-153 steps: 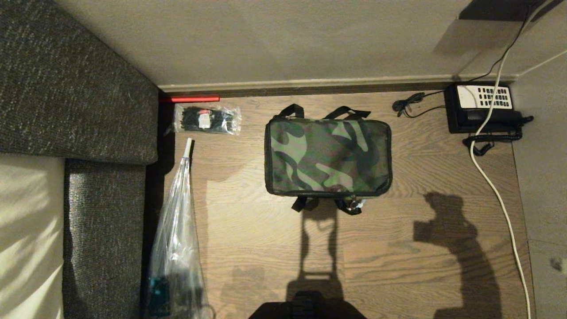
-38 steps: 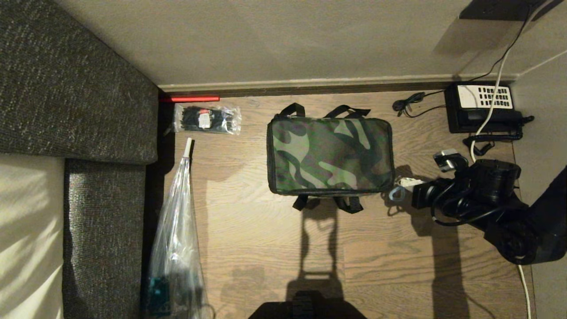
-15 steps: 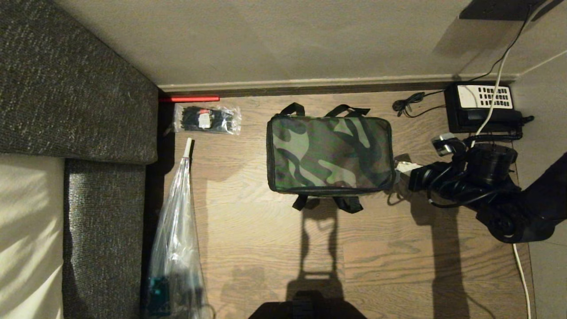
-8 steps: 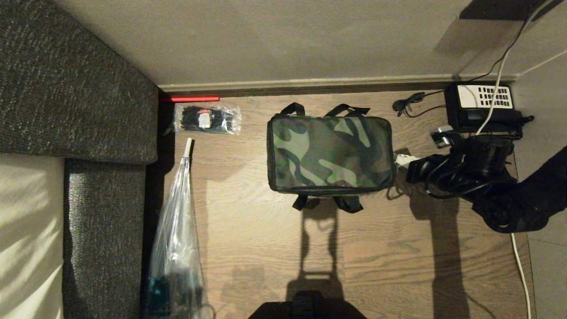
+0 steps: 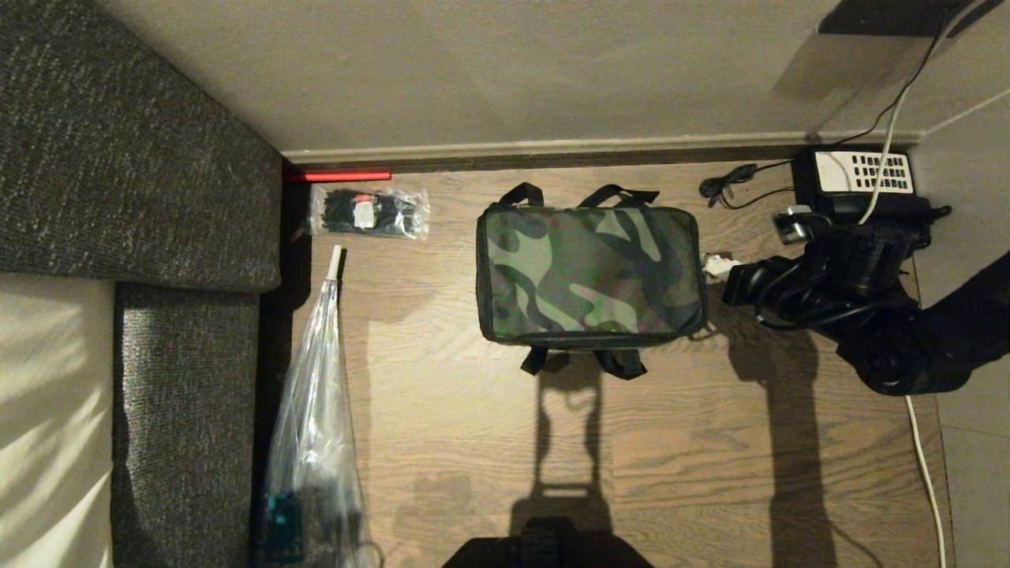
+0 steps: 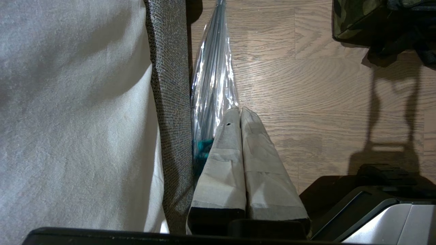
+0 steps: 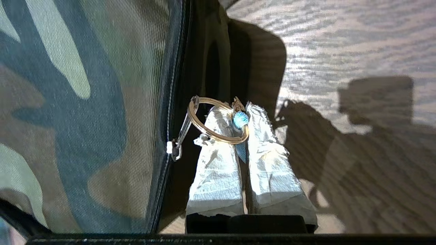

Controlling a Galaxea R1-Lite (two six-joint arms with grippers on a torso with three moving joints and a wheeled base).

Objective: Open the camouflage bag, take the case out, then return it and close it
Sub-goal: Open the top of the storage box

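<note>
- Right gripper fingers pinch the blue tab on the zipper's key ring at the camouflage bag (lid shut).
- Left gripper fingers are pressed together, empty.
- Since half a second ago, the right gripper has slid farther along the bag's right side.

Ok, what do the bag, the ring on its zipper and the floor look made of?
Camouflage bag: woven fabric, matte, with weave grain visible. Ring: thin metal, probably brass or gold-toned steel, glinting, pinched between the right gripper fingers. Floor: wood-look planks with printed or real grain.
</note>
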